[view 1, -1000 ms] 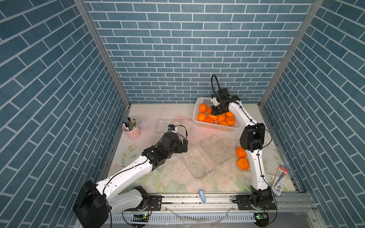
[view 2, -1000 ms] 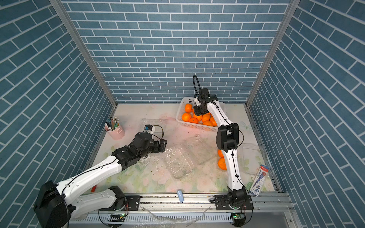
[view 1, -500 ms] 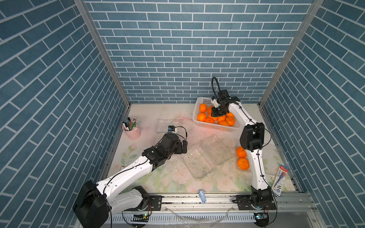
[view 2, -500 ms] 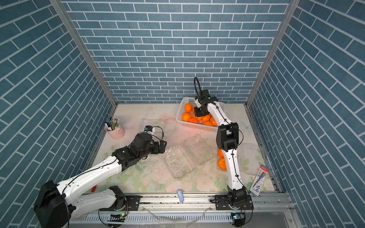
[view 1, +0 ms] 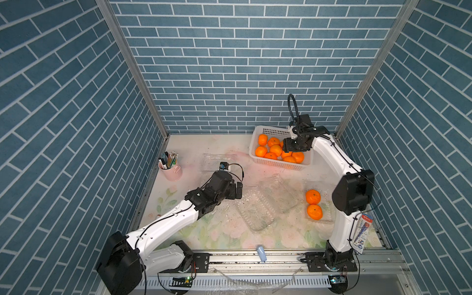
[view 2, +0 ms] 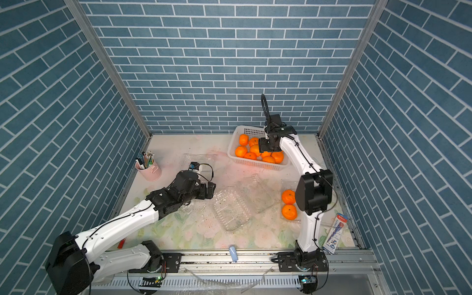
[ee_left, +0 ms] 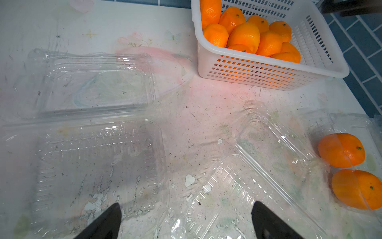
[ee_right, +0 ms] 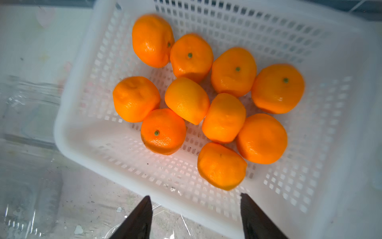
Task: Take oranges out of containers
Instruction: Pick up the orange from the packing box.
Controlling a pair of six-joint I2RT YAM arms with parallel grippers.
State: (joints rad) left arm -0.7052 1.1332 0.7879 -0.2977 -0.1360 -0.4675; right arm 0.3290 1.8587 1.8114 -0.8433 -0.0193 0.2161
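Several oranges lie in the white perforated basket at the back right, shown in both top views. My right gripper hangs open above the basket's near edge, nothing between its fingers. Two more oranges sit in a clear container at the right, beside the right arm. Two empty clear containers lie open mid-table and further back left. My left gripper is open and empty, well above these.
A pink cup of pens stands by the left wall. A blue-and-white packet lies at the front right, and a small pale-blue object rests on the front rail. Blue brick walls close in three sides.
The right gripper has shifted slightly over the basket and its jaws have opened. The left arm has not moved.
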